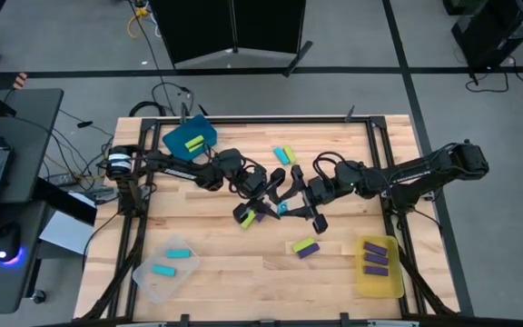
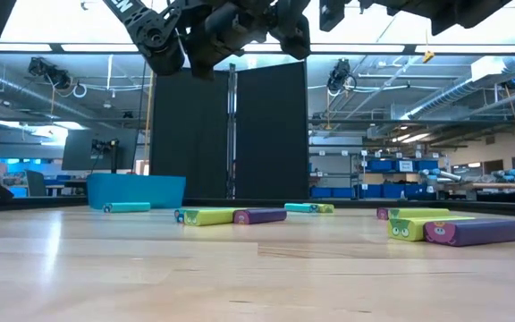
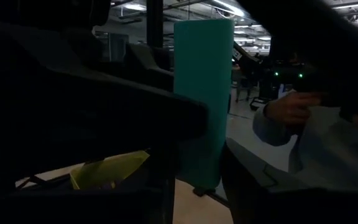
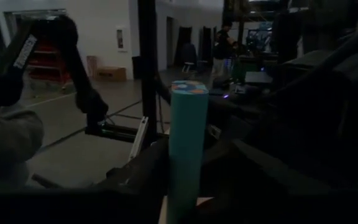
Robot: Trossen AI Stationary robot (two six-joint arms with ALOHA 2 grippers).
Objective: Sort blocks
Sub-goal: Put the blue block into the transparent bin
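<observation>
The blue bin (image 1: 190,137) at the bench's (image 1: 243,272) far left corner holds two lime blocks. The clear bin (image 1: 164,269) at the near left corner holds two cyan blocks. The yellow bin (image 1: 379,265) at the near right corner holds three purple blocks.

Both arms reach in from their sides and meet above the middle of the bench, raised clear of the surface. The left gripper (image 1: 260,202) and the right gripper (image 1: 291,205) face each other with a cyan block (image 1: 282,209) between them. In both wrist views that cyan block (image 3: 202,93) stands upright between dark fingers; the left fingers (image 3: 166,118) grasp it, while whether the right fingers grip it or have let go I cannot tell.

Loose on the bench: a cyan and lime pair (image 1: 284,154) toward the far edge, a lime and purple pair (image 1: 306,246) toward the near edge, and a lime and purple pair (image 1: 250,216) under the left gripper.
</observation>
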